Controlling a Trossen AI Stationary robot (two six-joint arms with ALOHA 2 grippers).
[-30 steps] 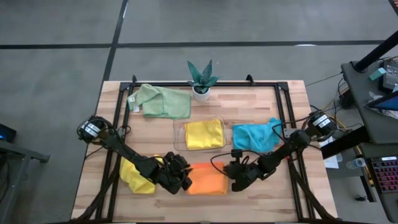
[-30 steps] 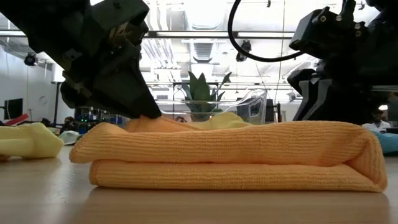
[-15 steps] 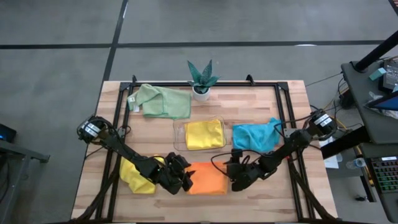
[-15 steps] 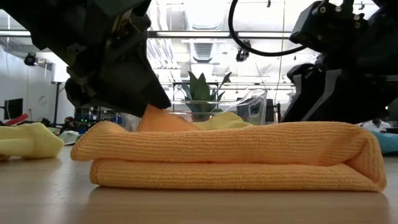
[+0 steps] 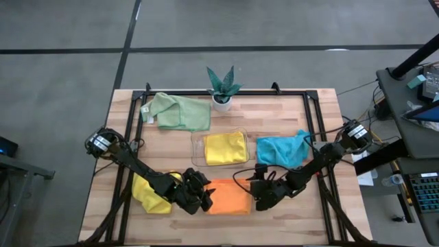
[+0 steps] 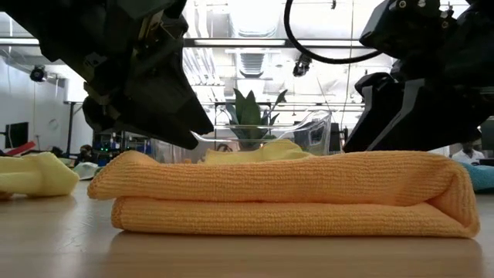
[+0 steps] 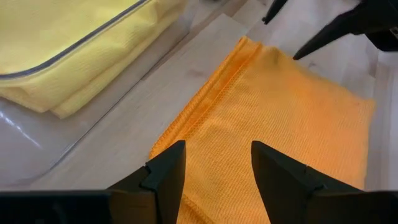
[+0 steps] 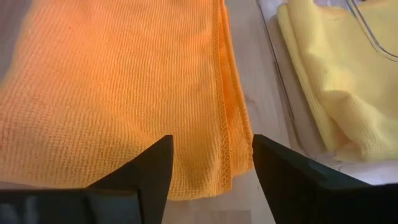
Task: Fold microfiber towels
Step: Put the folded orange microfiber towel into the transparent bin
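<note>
Low view: the orange towel (image 6: 285, 193) is seen folded flat at the counter's (image 5: 274, 219) near edge.
Left tool (image 5: 203, 197): released, held above the towel's left end.
Right tool (image 5: 256, 195): released, held above its right end.
Tray (image 5: 197, 147): a folded yellow towel (image 5: 225, 147) is held inside, behind the orange one.

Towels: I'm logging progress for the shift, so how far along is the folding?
Done: yellow towel folded in the tray; orange towel folded. In hand: nothing; left end effector and right end effector open beside it. Left: green, teal, second yellow.
</note>
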